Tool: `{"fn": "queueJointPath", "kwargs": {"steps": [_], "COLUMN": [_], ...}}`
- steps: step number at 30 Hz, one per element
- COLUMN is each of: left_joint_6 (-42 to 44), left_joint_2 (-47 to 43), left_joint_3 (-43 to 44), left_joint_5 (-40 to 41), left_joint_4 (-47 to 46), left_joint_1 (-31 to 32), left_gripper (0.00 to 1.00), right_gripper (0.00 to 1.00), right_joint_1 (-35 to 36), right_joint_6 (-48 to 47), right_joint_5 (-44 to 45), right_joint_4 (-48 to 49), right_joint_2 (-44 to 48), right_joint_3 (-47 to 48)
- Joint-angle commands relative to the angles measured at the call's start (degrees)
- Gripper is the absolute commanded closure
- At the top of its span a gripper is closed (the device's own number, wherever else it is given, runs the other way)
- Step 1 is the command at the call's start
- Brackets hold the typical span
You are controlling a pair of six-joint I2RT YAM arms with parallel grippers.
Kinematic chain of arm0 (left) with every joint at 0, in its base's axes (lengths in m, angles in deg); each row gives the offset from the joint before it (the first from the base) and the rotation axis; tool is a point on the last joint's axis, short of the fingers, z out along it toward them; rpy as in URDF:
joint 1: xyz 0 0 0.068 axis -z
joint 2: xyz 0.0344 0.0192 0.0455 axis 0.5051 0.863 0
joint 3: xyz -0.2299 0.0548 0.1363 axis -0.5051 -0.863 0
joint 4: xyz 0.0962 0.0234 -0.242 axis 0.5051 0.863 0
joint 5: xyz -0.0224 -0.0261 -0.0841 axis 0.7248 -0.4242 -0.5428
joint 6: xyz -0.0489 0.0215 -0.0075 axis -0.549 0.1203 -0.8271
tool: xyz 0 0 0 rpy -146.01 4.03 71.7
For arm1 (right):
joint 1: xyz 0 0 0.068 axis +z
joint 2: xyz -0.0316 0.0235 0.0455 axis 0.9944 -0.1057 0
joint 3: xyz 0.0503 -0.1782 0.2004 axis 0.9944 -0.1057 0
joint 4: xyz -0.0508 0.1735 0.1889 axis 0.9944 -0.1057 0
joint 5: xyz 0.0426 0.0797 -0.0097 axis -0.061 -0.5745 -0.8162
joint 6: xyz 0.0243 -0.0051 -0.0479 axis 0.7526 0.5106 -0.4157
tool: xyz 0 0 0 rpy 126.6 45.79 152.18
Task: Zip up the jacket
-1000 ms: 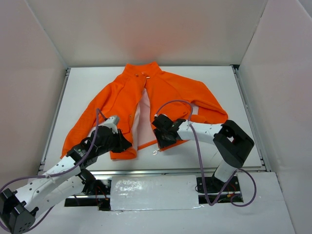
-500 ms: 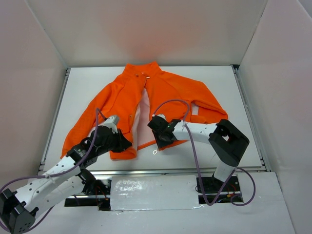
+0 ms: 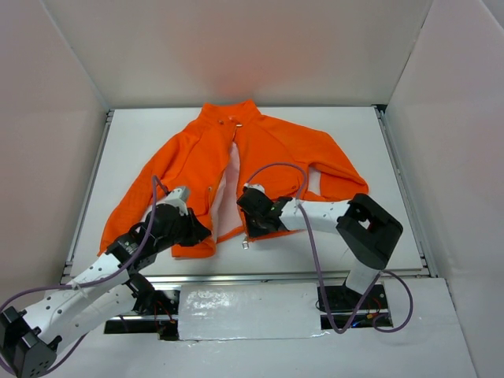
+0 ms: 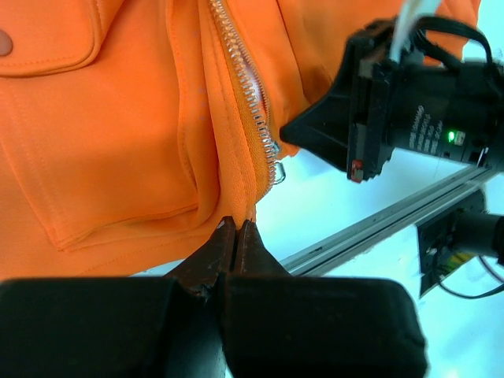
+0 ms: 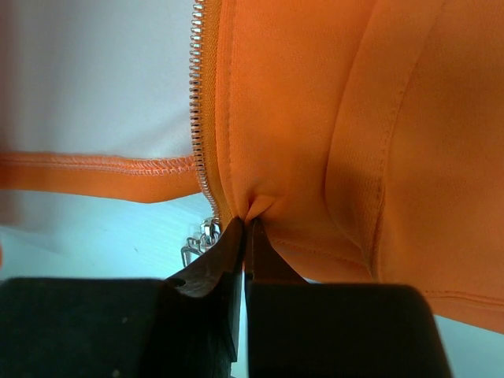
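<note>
Jacket: bright orange fleece [image 3: 272, 150], lying front-up and spread on the white table [image 3: 134, 130], collar [image 3: 233, 115] at the far side, hem toward the arms.
Left sleeve: angled out and down to the table's left side [image 3: 126, 209], lying flat.
Left gripper: raised above the table at the hem of the view-left front panel [image 4: 236, 227]; its fingers are pressed together with a pinch of the orange hem edge between the tips, just beside the zipper's bottom end.
Pocket: a flapped chest pocket [image 4: 47, 39] with a round snap at the flap's edge shows in the left wrist view, with stitched seams below it.
Front opening: unzipped from collar to hem; the whitish lining [image 3: 230, 185] shows as a narrow wedge between the two panels.
Zipper: pale metal teeth [image 4: 248, 87] run along the panel edge; the small metal pull [image 5: 201, 240] hangs off the bottom, over the table.
Right gripper: at the hem of the view-right panel [image 5: 246, 227]; its fingers are closed tight on a small puckered fold of fabric just right of the teeth.
Right sleeve: bent at the elbow [image 3: 339, 177], cuff folded back toward the body.
</note>
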Motion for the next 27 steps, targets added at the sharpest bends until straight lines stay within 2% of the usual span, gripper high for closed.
{"fn": "queueJointPath", "kwargs": {"steps": [1, 4, 7, 14, 18, 24, 27], "left_joint_6": [-1.83, -2.27, -3.24, -2.37, -1.49, -1.57, -2.8], "left_joint_2": [-0.64, -0.46, -1.07, 1.64, 4.63, 8.58, 11.3], "left_joint_3": [-0.52, -1.84, -3.33, -3.34, -3.51, -3.77, -4.47], "left_joint_5": [1.14, 0.96, 1.57, 1.32, -0.44, -1.58, -2.2], "left_joint_4": [-1.47, -4.97, -9.8, -20.17, -27.91, -38.54, -42.85], "left_joint_1": [-0.14, -0.14, -0.14, -0.14, 0.04, 0.39, 1.09], "left_gripper": [1.0, 1.0, 1.0, 1.0, 1.0, 1.0, 1.0], "right_gripper": [1.0, 1.0, 1.0, 1.0, 1.0, 1.0, 1.0], "right_joint_1": [1.52, 1.61, 1.79, 3.37, 3.37, 3.81, 5.12], "right_joint_6": [5.25, 11.4, 18.0, 18.1, 18.54, 17.74, 20.73], "right_joint_5": [-2.66, -2.13, 0.15, -0.46, 2.61, 5.51, 10.16], "right_joint_4": [3.13, 11.82, 16.06, 32.14, 38.57, 38.76, 38.66], "right_joint_2": [0.92, 10.84, 18.52, 33.54, 39.01, 41.56, 40.95], "right_joint_3": [-7.02, -12.47, -16.17, -28.71, -33.66, -33.84, -33.4]}}
